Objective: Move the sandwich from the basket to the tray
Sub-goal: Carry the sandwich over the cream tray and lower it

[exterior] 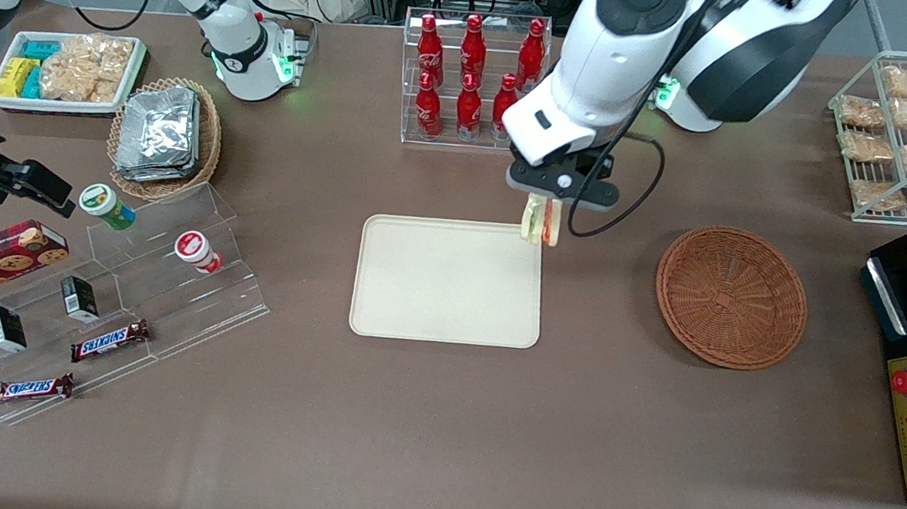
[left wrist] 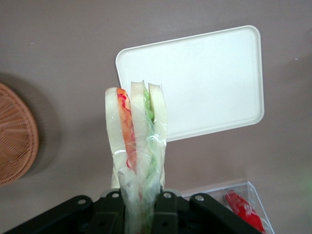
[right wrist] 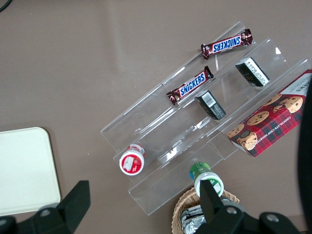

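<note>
Presently: tray (exterior: 448, 281), bare, cream. Sandwich (exterior: 541, 221) hangs clamped on edge between the closed fingers of the gripper (exterior: 544, 213), above the tray's corner nearest the bottles (exterior: 472, 79). Basket (exterior: 731, 295), empty, toward the working arm's end. Advice: carry the sandwich farther in over the tray's middle, lower until it touches, then let go, lest it tip over the rim. Nothing bars the way.

Gripper (exterior: 543, 213) fingertips hidden by the arm above in the front view. Held end of sandwich (left wrist: 136, 146) swallowed by the black mount. Basket (left wrist: 14, 141) cut off at the wrist picture's edge.
</note>
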Tool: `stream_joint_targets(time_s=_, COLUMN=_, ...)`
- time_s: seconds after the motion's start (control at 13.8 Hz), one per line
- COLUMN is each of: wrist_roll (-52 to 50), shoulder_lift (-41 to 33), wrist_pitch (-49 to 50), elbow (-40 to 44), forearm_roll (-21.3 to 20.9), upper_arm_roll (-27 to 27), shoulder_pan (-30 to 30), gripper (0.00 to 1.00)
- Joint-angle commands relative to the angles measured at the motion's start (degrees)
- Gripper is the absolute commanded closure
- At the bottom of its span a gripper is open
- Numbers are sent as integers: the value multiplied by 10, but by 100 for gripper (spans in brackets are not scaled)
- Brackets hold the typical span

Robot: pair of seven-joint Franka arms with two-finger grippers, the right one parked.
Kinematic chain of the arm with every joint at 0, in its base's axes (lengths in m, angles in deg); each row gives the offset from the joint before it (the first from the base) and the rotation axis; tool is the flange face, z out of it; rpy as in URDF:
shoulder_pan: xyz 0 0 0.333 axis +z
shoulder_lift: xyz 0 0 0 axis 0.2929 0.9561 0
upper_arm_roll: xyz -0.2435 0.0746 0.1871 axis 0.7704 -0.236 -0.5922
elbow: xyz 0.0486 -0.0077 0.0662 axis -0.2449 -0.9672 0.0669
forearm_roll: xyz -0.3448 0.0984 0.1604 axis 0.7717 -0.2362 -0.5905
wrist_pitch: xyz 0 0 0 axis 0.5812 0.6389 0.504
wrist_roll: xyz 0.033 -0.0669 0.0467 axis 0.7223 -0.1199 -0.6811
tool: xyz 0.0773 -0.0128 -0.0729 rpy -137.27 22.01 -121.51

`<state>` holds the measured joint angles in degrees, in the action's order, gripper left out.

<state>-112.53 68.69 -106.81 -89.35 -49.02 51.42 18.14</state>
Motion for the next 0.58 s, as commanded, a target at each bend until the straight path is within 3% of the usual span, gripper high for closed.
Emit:
stream_joint_targets(time_s=0.0, wrist_roll=-11, shoulder_lift=-16, wrist_pitch=-95, elbow=-102, forearm_roll=-10, upper_arm_roll=3, shoulder_pan=14, gripper=88)
stream_joint_targets(time_s=0.22, wrist_roll=-30, shoulder_lift=2, wrist_pitch=-212, elbow=-196, forearm_roll=-49, upper_arm_roll=1, shoulder_pan=21, gripper=88)
stream_joint_targets(time_s=0.51, wrist_roll=-98, shoulder_lift=75, wrist_pitch=-292, elbow=-232, forearm_roll=-117, upper_arm_roll=-10, shoulder_pan=18, gripper=88)
